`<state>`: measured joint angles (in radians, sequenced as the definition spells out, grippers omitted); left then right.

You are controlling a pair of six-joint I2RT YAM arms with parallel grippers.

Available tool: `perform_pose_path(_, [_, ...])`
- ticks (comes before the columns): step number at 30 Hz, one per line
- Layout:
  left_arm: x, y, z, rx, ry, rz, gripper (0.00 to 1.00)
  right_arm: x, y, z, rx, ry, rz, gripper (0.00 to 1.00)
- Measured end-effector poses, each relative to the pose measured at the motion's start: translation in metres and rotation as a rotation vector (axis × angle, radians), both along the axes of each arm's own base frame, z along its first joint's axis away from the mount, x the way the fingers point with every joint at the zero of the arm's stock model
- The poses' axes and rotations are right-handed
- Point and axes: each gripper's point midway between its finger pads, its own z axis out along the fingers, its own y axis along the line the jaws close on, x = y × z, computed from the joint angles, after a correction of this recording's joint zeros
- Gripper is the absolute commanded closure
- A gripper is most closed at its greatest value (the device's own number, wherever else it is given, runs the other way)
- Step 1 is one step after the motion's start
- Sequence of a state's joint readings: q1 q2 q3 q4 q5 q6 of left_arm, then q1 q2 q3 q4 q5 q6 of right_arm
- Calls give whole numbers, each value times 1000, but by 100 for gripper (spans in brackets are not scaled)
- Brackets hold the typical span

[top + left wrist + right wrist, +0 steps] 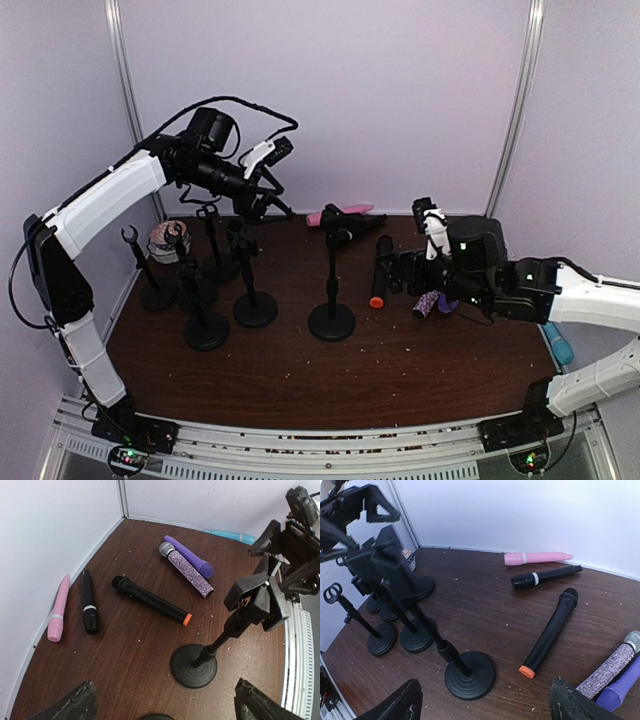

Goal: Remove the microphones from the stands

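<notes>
both hands gape empty, left gripper (165, 707) high at the back, right gripper (485, 700) raised above the black microphone (549, 632) lying loose on the table (485, 605) beside the stand (470, 674), so a careless swing could roll it into the sparkly microphone (607, 672) or topple that stand.

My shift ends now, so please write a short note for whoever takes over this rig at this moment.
Left end effector: open, empty, raised at the back left.
Right end effector: open, empty, above the orange-tipped black microphone.
That microphone lies flat on the table, right of the centre stand; the stand's clip is empty.
Done: microphone appears off the stand.
Left: confirm the other stands hold nothing, probably retract both arms.
</notes>
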<state>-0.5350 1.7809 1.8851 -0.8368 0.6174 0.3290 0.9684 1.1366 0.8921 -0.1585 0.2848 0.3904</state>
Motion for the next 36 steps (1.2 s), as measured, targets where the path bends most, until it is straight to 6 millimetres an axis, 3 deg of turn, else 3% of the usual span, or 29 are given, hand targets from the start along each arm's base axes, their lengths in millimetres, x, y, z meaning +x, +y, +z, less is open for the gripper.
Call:
perform_pose_path(3, [2, 2, 0, -2, 5, 9, 2, -4, 26, -14, -67, 5, 27, 11])
perform_pose_path(7, [1, 2, 1, -8, 12, 8, 2, 7, 66, -45, -174, 39, 42, 11])
perform_pose_path(12, [1, 4, 4, -15, 13, 12, 2, 25, 100, -70, -243, 59, 43, 12])
perform_pose_path(20, [5, 13, 10, -23, 2, 32, 2, 40, 119, -93, -287, 70, 22, 25])
perform_pose_path(26, [7, 16, 11, -24, 3, 38, 2, 42, 119, -109, -301, 94, 5, 48])
perform_pose_path(30, [7, 16, 11, -26, 4, 37, 2, 45, 119, -108, -289, 92, -3, 65])
perform_pose_path(35, [6, 16, 11, -29, 8, 32, 2, 49, 118, -102, -270, 75, -7, 100])
perform_pose_path(36, [6, 16, 11, -30, 8, 31, 2, 49, 118, -100, -263, 75, -6, 100])
